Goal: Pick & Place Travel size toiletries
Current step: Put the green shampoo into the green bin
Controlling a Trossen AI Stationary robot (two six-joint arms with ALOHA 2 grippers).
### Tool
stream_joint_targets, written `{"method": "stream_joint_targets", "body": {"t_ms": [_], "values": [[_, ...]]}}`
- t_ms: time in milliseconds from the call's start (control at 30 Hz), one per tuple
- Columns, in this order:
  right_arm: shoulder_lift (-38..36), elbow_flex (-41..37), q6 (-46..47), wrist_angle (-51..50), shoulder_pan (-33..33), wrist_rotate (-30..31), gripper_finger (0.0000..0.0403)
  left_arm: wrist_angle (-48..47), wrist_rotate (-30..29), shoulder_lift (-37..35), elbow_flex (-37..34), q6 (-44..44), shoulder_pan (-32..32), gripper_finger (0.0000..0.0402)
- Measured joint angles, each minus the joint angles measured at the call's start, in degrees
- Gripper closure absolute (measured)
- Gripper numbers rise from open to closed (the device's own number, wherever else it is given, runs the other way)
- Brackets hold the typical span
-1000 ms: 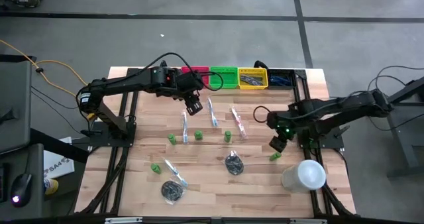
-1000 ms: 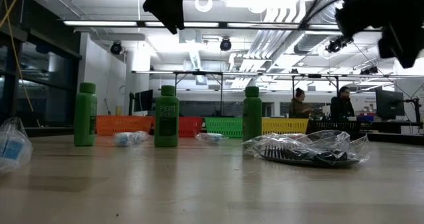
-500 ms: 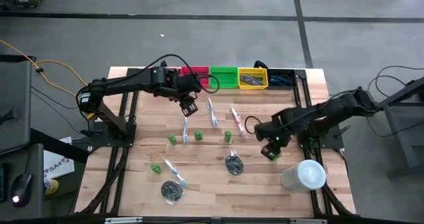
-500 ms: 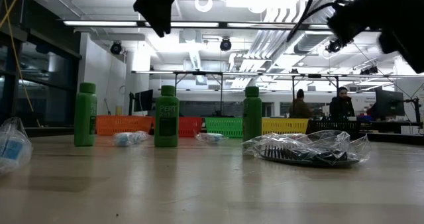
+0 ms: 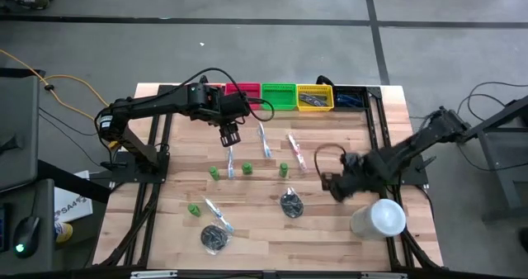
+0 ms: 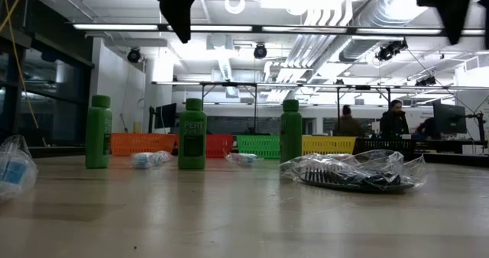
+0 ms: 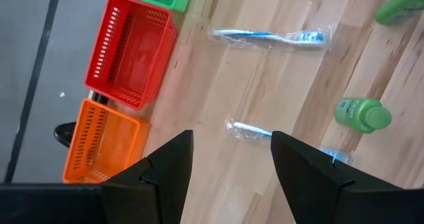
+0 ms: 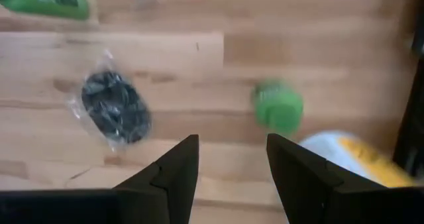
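With its fingers apart and empty, the right gripper [image 5: 337, 187] hovers by the stubby green plastic bottle [image 8: 277, 107] standing on the wooden table [image 5: 256, 229], which an off-centre descent could topple, while the open left gripper [image 5: 229, 135] waits above the clear-wrapped toothbrushes [image 7: 268, 36].

Evenly lit from overhead strip lights [image 6: 153, 27], glaring white in the low view. Soft, faint shadows on the tabletop [image 5: 256, 213]. Strong motion blur across the right wrist view; left wrist view sharp.
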Motion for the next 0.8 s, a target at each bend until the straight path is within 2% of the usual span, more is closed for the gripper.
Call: {"method": "stream_joint_targets", "body": {"t_ms": [233,400,600,800], "values": [[4.31,-0.02,18.1,2.04,9.96,1.05,0.023,0.0,0.22,0.0,0.0,-0.54,0.0,0.02],[8.56,-0.02,17.14,4.91,12.36,-0.52,0.023,0.13,0.31,0.0,-0.01,0.29,0.0,0.02],[13.15,-0.06,11.51,0.26,13.53,-0.14,0.023,0.87,0.4,0.0,0.0,2.62,0.0,0.02],[17.05,-0.08,13.58,4.37,13.49,-0.56,0.023,0.68,0.55,0.0,0.0,2.74,0.0,0.02]]}}
